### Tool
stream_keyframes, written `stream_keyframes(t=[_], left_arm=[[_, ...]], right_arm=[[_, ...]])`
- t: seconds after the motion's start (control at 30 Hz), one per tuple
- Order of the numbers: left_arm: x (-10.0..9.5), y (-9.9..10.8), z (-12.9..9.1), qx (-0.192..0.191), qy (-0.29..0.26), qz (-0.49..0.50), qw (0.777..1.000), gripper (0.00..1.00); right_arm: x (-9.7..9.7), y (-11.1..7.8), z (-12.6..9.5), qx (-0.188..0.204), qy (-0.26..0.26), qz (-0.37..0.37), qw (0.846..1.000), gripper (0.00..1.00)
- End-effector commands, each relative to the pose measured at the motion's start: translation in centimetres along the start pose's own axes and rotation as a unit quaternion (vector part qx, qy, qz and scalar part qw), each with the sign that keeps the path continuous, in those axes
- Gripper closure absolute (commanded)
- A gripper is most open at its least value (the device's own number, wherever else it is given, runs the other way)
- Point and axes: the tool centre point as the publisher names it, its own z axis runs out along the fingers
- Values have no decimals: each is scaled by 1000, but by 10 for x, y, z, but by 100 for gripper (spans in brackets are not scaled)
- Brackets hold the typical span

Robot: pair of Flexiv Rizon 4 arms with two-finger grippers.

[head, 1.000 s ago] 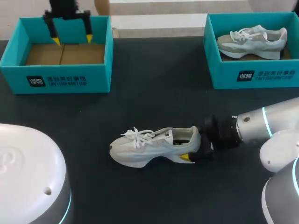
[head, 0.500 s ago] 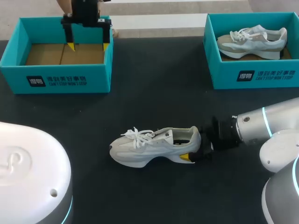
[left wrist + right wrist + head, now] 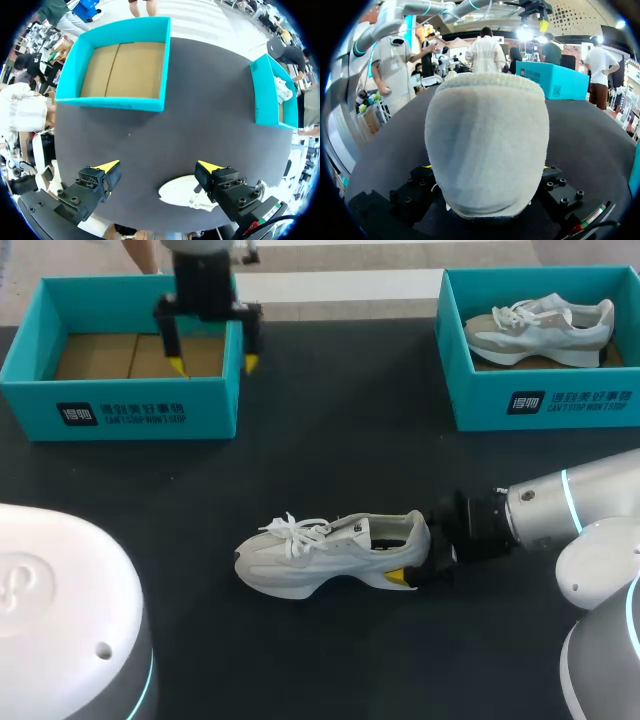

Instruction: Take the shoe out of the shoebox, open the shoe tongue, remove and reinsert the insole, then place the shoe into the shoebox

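White shoe (image 3: 330, 555) standing on its sole in the near middle of the dark tabletop (image 3: 330, 440), toe to the left, heel to the right, outside both boxes. The right arm (image 3: 560, 510) extends low from the right edge. The right jaws are closed on the shoe, one finger on either side of the heel (image 3: 487, 150), which fills the space between them in the right wrist view. The left arm (image 3: 205, 280) hangs above the tabletop just on the near side of the empty shoebox (image 3: 120, 410) at far left. The left jaws stand wide apart and hold nothing, both yellow tips over the tabletop. In the left wrist view the shoe's toe (image 3: 180, 192) shows near the bottom edge. A second shoebox (image 3: 540, 400) at far right holds a second shoe (image 3: 540, 325).
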Motion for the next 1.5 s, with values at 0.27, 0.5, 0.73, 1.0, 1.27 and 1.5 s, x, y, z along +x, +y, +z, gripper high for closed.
stream_keyframes(t=[0.27, 0.5, 0.73, 1.0, 1.27, 1.5], left_arm=[[47, 95, 23, 21, -7, -11, 1000, 0], [70, 132, 42, -8, -5, -10, 1000, 0], [93, 157, 56, -21, -15, -2, 1000, 0], [123, 180, 71, -7, -36, 31, 999, 0], [138, 184, 90, -9, -49, 60, 997, 0], [151, 185, 107, -12, -67, 58, 996, 0]], right_arm=[[0, -2, 9, 2, -2, 1, 1000, 100], [0, -2, 9, 2, -2, 1, 1000, 100], [0, -2, 9, 2, -2, 1, 1000, 100], [0, -2, 9, 2, -2, 1, 1000, 100], [0, -2, 9, 2, -2, 1, 1000, 100], [0, -2, 9, 2, -2, 1, 1000, 100]])
